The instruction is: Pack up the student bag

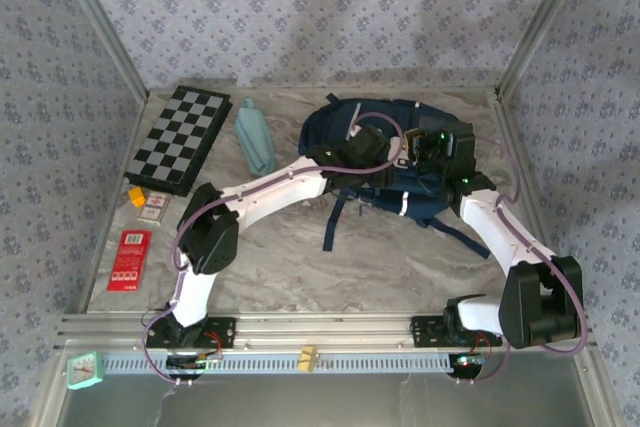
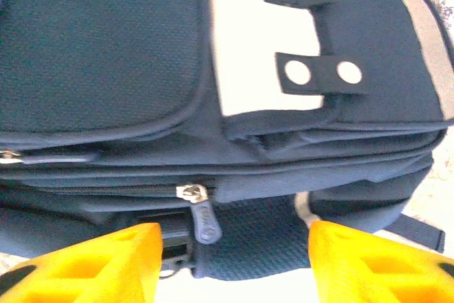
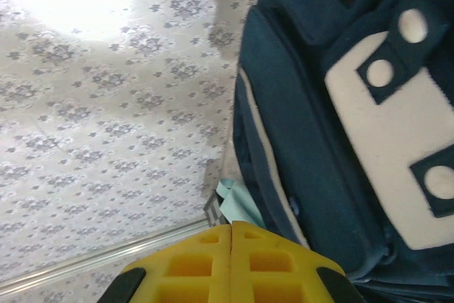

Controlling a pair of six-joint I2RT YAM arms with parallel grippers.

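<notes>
The student bag (image 1: 392, 162), navy with a white patch, lies at the back right of the table. My left gripper (image 1: 362, 150) reaches over it from the left. In the left wrist view the bag (image 2: 106, 54) is seen close up, and the left gripper (image 2: 234, 260) is open. A navy zipper pull (image 2: 203, 219) hangs between the yellow fingertips (image 2: 106, 264), nearer the left one and touching neither. My right gripper (image 1: 440, 152) hovers over the bag's right part. In the right wrist view the right gripper (image 3: 232, 235) is shut with nothing in it, beside the bag's edge (image 3: 319, 140).
A folded chessboard (image 1: 180, 139) and a teal pouch (image 1: 255, 137) lie at the back left; the pouch (image 3: 240, 205) also peeks out past the right fingers. A red packet (image 1: 130, 259), an orange piece (image 1: 137, 197) and a small card (image 1: 155, 209) sit along the left side.
</notes>
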